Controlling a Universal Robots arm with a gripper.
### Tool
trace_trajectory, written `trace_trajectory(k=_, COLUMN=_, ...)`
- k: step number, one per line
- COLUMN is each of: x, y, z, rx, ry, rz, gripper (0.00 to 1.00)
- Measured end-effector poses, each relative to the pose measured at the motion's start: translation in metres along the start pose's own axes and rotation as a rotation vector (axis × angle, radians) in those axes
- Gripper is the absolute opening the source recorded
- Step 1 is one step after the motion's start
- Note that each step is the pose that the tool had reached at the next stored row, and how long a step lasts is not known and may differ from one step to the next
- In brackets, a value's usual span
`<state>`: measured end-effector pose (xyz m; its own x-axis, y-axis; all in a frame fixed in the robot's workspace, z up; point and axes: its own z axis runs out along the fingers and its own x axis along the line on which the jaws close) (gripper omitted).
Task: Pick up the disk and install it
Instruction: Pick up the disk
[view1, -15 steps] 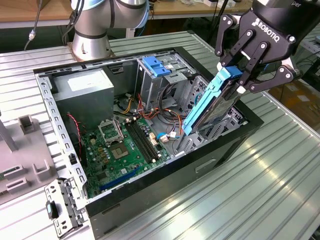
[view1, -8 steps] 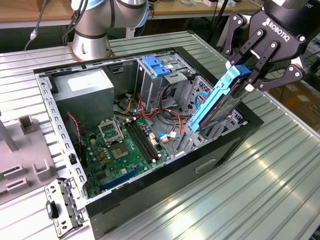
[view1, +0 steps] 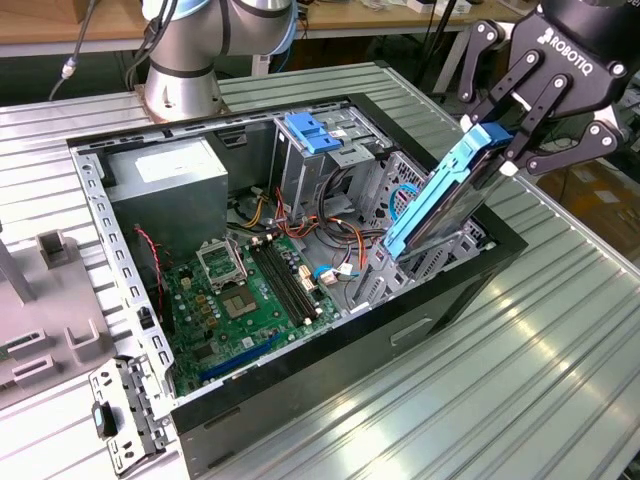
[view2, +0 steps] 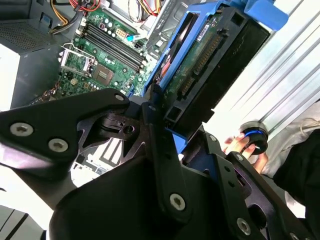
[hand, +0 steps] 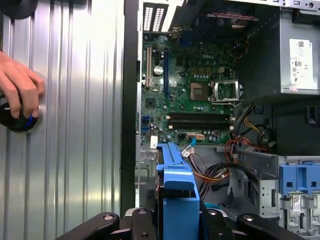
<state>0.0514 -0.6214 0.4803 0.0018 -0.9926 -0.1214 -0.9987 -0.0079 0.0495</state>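
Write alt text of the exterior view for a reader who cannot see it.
The end effector holds the disk tilted, its lower end inside the open computer case, at the exterior view's right. A motherboard lies on the case floor; the case rests on a ribbed table.

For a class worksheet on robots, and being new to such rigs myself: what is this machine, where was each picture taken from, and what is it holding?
This is one robot arm with a gripper, a clamping hand. The exterior view comes from a camera standing off the arm; both wrist views come from cameras riding near the gripper. On the ribbed metal table lies an open computer case, its green motherboard showing. The gripper is shut on the disk, a drive in blue rails, held tilted with its lower end dipping into the case. In the first wrist view a person's hand rests on a dark round object on the table.
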Motion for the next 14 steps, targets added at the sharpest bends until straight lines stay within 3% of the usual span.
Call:
trace_trajectory(k=6, x=0.0, y=-0.0043, z=-0.0042, rx=-0.0014, ry=-0.0073, rz=0.0, gripper=0.37)
trace_trajectory(k=14, x=0.0019, y=-0.0197, z=-0.0058, rx=-0.0091, ry=-0.011, rz=0.001, gripper=0.37)
